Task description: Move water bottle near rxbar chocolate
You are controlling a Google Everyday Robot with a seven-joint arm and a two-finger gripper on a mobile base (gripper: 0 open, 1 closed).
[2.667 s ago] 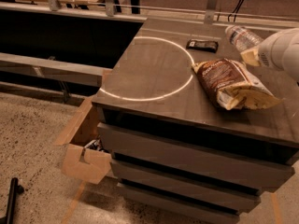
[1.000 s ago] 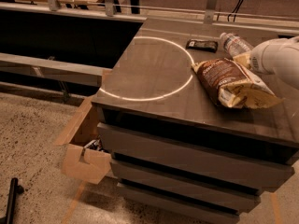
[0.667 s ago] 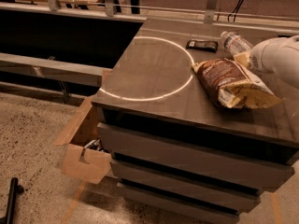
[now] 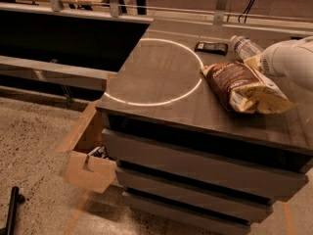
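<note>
The water bottle (image 4: pixel 243 46), clear with a white cap, is tilted with its cap pointing left at the back right of the cabinet top. My gripper (image 4: pixel 255 58) is at the end of the white arm (image 4: pixel 289 58) that comes in from the right, and it is opening around the bottle's lower part, which the arm hides. The rxbar chocolate (image 4: pixel 211 47), a small flat black bar, lies on the top just left of the bottle's cap, a short gap away.
A big brown-and-cream snack bag (image 4: pixel 244 86) lies in front of the bottle. A pale ring is marked on the dark cabinet top (image 4: pixel 156 82). A metal rail (image 4: pixel 117 4) runs behind. An open cardboard box (image 4: pixel 90 155) stands on the floor at the left.
The arm and the bottle have moved left and slightly down toward the black bar since the earliest frame. Over the last second they have hardly moved.
</note>
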